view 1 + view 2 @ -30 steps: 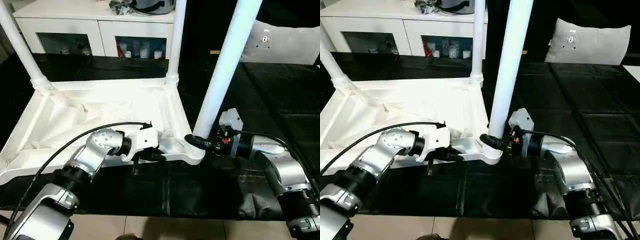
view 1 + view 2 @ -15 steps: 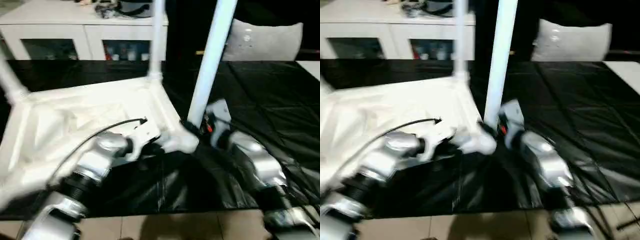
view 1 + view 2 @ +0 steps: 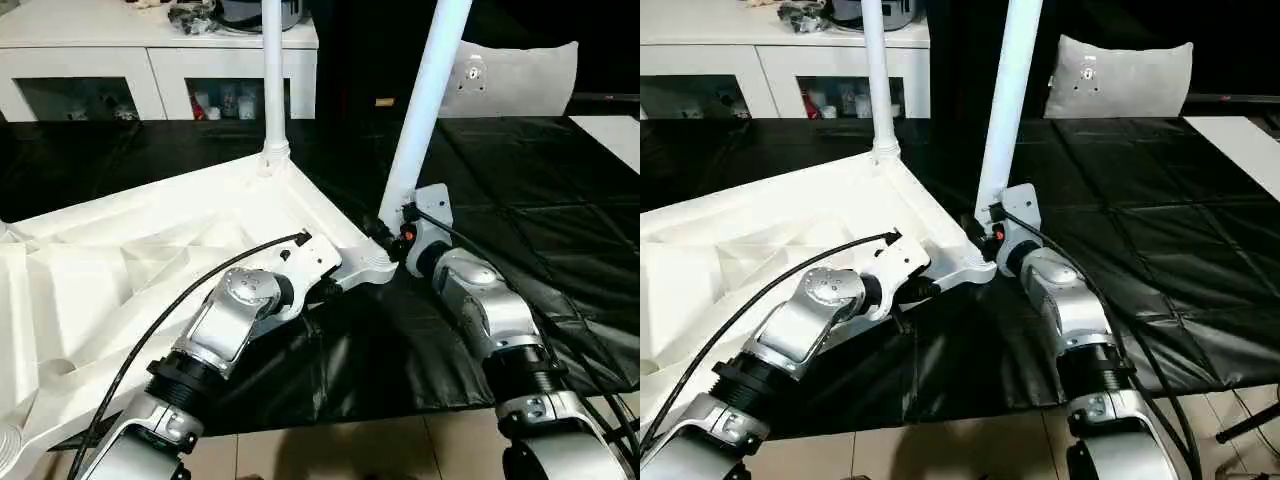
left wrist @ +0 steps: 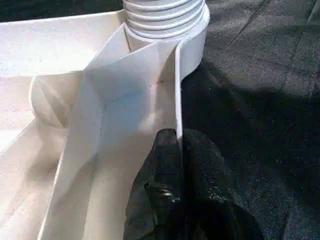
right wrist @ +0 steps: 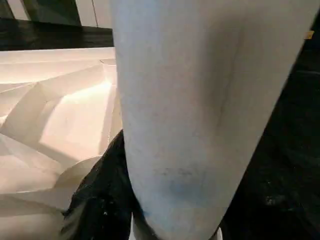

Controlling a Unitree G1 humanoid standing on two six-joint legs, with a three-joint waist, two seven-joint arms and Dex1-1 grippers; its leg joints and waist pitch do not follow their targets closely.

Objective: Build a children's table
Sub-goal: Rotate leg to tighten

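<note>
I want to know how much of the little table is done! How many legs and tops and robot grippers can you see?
Legs standing in the top: 2, the near leg and the far leg
Tabletop: 1
Grippers: 2, the left gripper and the right gripper
Total: 5

Both standing legs run off the top edge: the leg [image 3: 425, 105] held by the right gripper [image 3: 390, 238], and the far leg [image 3: 271, 80] beyond it. The tabletop [image 3: 120, 270] is cut at the left edge.
</note>
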